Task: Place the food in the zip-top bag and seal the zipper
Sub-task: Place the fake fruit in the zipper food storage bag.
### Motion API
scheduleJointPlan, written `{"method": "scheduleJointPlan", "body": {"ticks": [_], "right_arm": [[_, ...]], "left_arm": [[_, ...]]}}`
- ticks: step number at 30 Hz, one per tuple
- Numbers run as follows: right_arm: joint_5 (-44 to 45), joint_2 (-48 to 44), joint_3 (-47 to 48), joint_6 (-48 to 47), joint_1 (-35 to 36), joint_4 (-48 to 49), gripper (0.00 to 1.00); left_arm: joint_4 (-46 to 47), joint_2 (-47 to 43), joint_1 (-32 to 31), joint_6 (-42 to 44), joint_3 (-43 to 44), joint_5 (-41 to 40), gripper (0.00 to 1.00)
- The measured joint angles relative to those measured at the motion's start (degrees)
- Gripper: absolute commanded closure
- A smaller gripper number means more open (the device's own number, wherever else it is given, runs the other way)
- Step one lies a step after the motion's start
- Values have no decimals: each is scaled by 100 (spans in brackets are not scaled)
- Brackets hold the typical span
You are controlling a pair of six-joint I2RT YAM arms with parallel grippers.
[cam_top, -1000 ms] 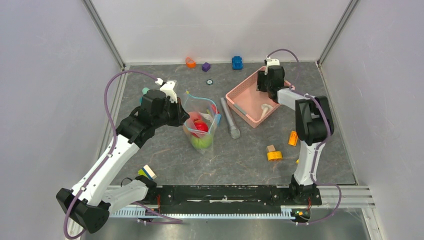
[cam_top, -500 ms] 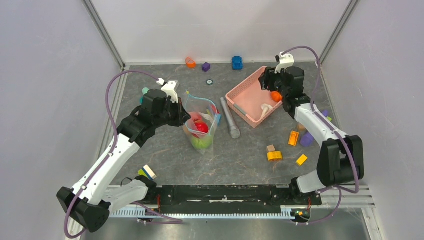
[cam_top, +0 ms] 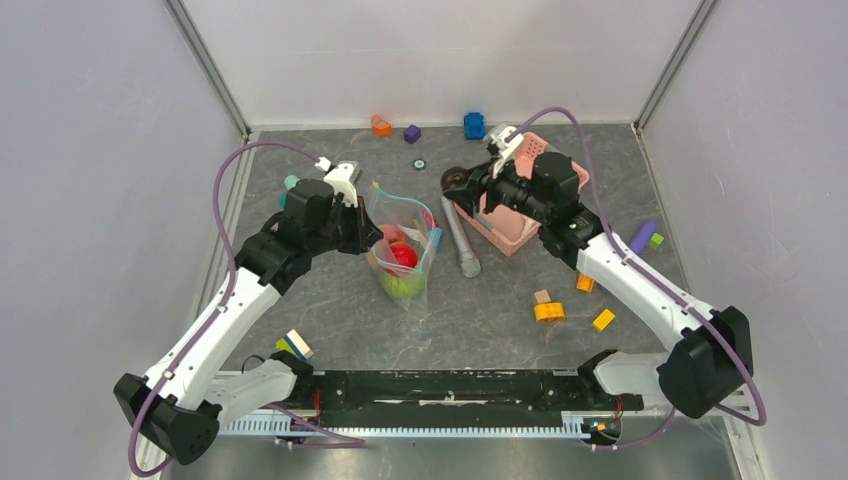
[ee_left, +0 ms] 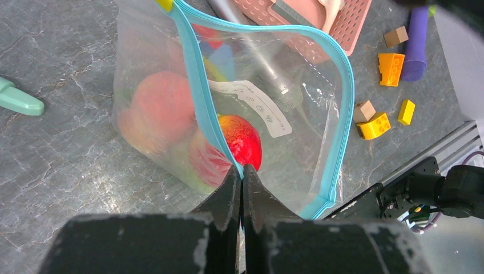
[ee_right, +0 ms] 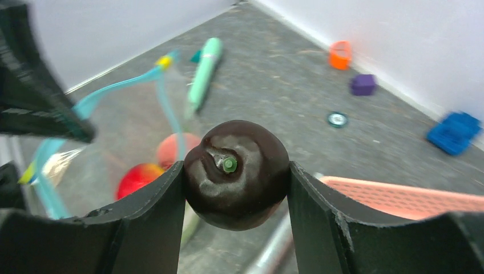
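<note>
Food item, dark brown piece (ee_right: 237,171): you have it pinched between the two fingers of your right gripper (cam_top: 462,183), one finger on each flank, with its green stem stub facing the wrist camera. In the top view that gripper sits off the far right corner of the zip-top bag (ee_left: 297,137), beside the mouth rather than over it. It is well above the table (cam_top: 330,320).

Your left gripper (ee_left: 240,178) has its fingers pressed together on the bag's near rim, clamping the zipper (ee_left: 197,85) at that point and holding the rim up. The zipper is unsealed: its two teal strips stand well apart in a wide loop, so the mouth gapes.

Inside the bag you can see a red-and-yellow fruit (ee_left: 242,140) near the clamped rim, a peach-pink piece (ee_left: 157,105) against the left wall, and a green piece (cam_top: 405,285) at the bottom. A white label (ee_left: 254,105) shows through the clear plastic.

Around the bag:
- A grey stick (cam_top: 460,240) lies just beside the bag's right side.
- A pink basket (cam_top: 500,222) sits farther right of the bag, partly hidden by your right arm.
- A mint-green pen (ee_left: 17,98) lies to the bag's left, apart from it.
- Orange and yellow blocks (cam_top: 548,311) lie right of the bag, nearer the arm bases and well apart from it.
</note>
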Motion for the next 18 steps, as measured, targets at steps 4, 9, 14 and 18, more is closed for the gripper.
{"method": "scheduleJointPlan", "body": {"ticks": [4, 9, 14, 18], "right_arm": [[-411, 22, 9, -133, 492, -98, 68], [-702, 160, 192, -374, 990, -306, 68], [-776, 258, 402, -684, 1410, -518, 65], [-688, 299, 533, -973, 1692, -737, 62]], "left_arm": [[0, 2, 0, 0, -4, 17, 98], [4, 2, 0, -2, -9, 42, 98], [4, 2, 0, 0, -11, 42, 98], [11, 4, 0, -2, -15, 44, 98]]}}
